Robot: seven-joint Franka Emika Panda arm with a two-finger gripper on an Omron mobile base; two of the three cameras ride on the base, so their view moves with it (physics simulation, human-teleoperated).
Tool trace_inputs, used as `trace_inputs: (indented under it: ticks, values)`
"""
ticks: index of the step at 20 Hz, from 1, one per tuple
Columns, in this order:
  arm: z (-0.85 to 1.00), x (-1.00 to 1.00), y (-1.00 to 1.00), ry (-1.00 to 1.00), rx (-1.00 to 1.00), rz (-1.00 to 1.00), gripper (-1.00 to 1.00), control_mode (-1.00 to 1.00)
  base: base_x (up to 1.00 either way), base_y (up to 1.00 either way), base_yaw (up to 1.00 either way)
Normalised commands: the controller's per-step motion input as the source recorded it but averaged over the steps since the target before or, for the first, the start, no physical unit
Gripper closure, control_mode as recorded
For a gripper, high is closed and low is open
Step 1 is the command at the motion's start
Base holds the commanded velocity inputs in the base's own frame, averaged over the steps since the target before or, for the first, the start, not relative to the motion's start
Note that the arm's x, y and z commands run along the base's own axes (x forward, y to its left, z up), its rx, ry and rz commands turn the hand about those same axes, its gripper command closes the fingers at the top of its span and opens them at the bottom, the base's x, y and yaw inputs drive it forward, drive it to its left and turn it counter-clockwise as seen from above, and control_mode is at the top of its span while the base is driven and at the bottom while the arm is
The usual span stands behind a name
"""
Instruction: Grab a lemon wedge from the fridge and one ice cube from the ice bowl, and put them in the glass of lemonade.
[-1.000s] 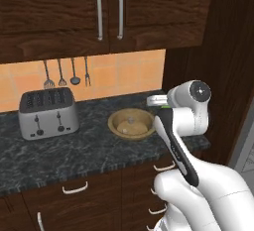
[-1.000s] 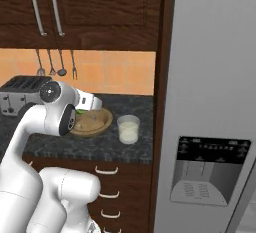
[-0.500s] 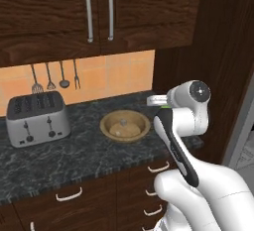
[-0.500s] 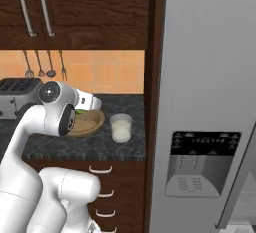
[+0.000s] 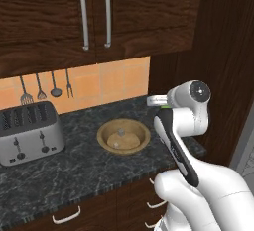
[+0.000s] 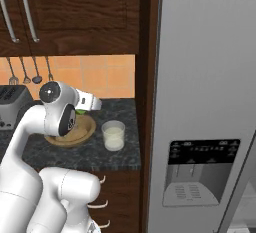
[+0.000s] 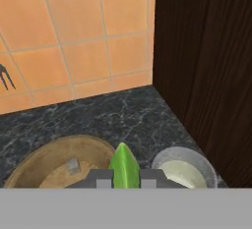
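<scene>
Hand view: glass [image 5: 29,132] beside ice bowl [image 7: 59,166]

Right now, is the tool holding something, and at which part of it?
Yes. The tool is shut on a green wedge, gripping its lower part between the two fingers; the pointed tip sticks up above them, over the counter between the wooden bowl and the glass.

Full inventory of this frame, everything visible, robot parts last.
toaster: 1, silver, counter left
utensils: 4, dark, hanging on orange tile wall
ice bowl: 1, light-brown wood, counter centre, ice cubes inside
glass of lemonade: 1, clear, pale liquid, right of the bowl
fridge: 1, grey steel, right of counter, right door open
upper cabinets: dark wood, 2 silver handles
lemon wedge: 1, green, between the fingertips
hand: 1, shut on the wedge, above bowl and glass
</scene>
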Motion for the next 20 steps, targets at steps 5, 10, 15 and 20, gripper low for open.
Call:
trace_inputs:
  ticks: [5,10,15,20]
  values:
    - [0.0,0.01,0.0,-0.01,-0.01,-0.03,1.0,-1.0,0.09,0.01,-0.12]
    - [-0.11,0.17,0.0,-0.01,-0.04,-0.11,1.0,-1.0,0.0,0.0,0.0]
    - [-0.25,0.02,0.0,0.0,-0.03,-0.03,1.0,-1.0,0.0,0.0,0.0]
    - [-0.37,0.0,0.02,0.01,-0.01,0.0,1.0,-1.0,0.0,0.0,0.0]
